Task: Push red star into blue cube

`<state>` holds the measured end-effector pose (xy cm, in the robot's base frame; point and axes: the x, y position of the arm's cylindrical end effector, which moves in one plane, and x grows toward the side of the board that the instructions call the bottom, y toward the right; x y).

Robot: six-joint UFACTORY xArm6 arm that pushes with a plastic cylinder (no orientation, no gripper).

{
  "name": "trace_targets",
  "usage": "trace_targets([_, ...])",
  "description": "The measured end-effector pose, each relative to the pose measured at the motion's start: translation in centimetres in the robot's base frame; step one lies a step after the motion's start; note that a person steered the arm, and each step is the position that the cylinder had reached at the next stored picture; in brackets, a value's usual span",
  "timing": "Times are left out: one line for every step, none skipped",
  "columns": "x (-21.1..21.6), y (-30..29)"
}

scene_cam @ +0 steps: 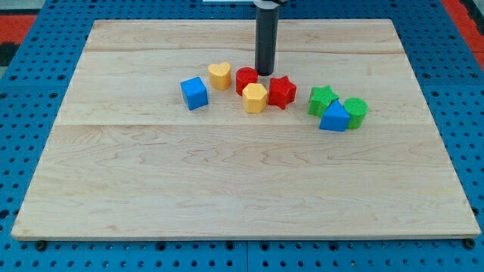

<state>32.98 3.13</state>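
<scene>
While my tip sits above red star (crowded), blue cube leftward.

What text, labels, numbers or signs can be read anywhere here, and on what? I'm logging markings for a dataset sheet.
None: no word, number, brand or sign is readable in this view. The wooden board, my rod's tip, the red star, the blue cube and the other blocks all show plain, unmarked surfaces.

Red star to blue cube: yellow hexagon block blocks path; red cylinder, yellow heart crowd top side.
</scene>
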Motion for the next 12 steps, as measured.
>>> trace_targets([0.0,-1.3])
trace_targets([0.0,-2.3])
trace_targets([-0.1,-1.8])
trace_targets([-0.8,1.7])
trace_targets([-0.5,3.0])
trace_targets([0.0,3.2])
trace_targets([0.7,3.2])
trace_targets([1.6,3.2])
trace_targets([2.3,3.2])
trace_targets([3.4,3.2])
trace_targets([5.0,3.2])
trace_targets([6.6,3.2])
